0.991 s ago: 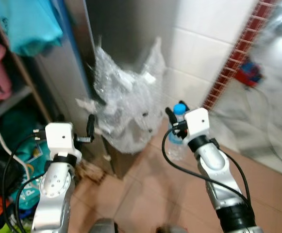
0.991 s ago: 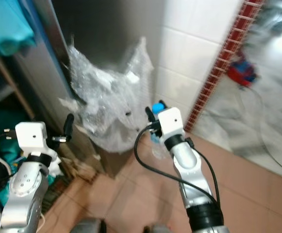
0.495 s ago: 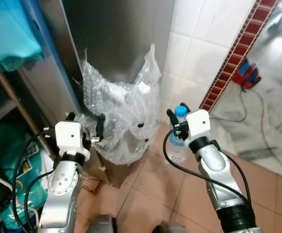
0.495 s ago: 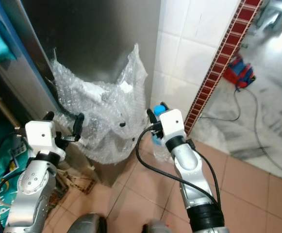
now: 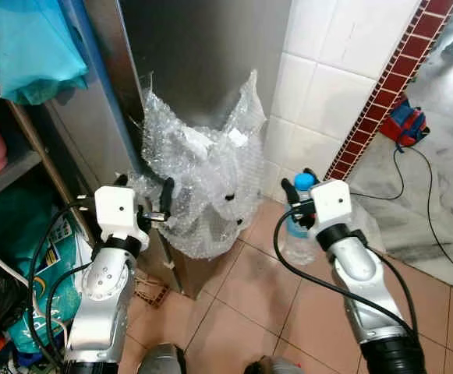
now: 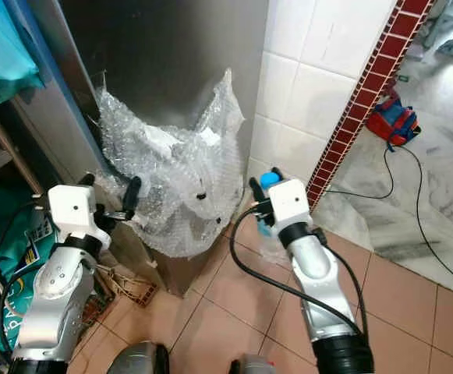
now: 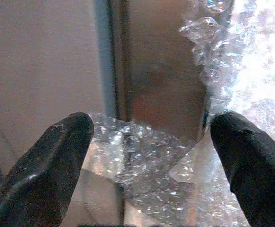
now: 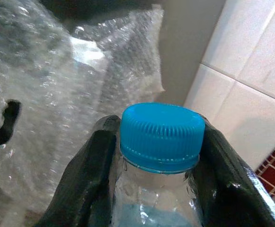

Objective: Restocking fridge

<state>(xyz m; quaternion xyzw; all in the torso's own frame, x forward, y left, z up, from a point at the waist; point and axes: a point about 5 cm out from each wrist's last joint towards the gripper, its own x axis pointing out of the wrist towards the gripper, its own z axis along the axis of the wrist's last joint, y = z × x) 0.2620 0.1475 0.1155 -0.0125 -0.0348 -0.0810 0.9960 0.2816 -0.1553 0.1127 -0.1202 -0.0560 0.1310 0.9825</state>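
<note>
Head camera views: the robot looks down at a tall steel fridge (image 5: 203,54) whose closed door stands straight ahead, its base wrapped in crumpled bubble wrap (image 5: 203,187). White wall tiles (image 5: 320,70) with a slanting strip of red tiles (image 5: 382,86) lie to the right, and terracotta floor tiles (image 5: 249,312) lie below. On the left, a teal cloth (image 5: 31,47) hangs over shelving. The left gripper (image 5: 143,199) is raised beside the fridge's lower left edge, its fingers spread apart and holding nothing. The right gripper (image 5: 298,189) is raised over the floor, to the right of the bubble wrap, its fingers clamped on a clear water bottle (image 5: 298,234) with a blue cap (image 5: 305,181).

Left wrist view: two black fingers (image 7: 47,165) stand wide apart, with the fridge edge and bubble wrap between them, further off.

Right wrist view: the fingers (image 8: 85,175) press both sides of the bottle's neck, just under the blue cap.
</note>
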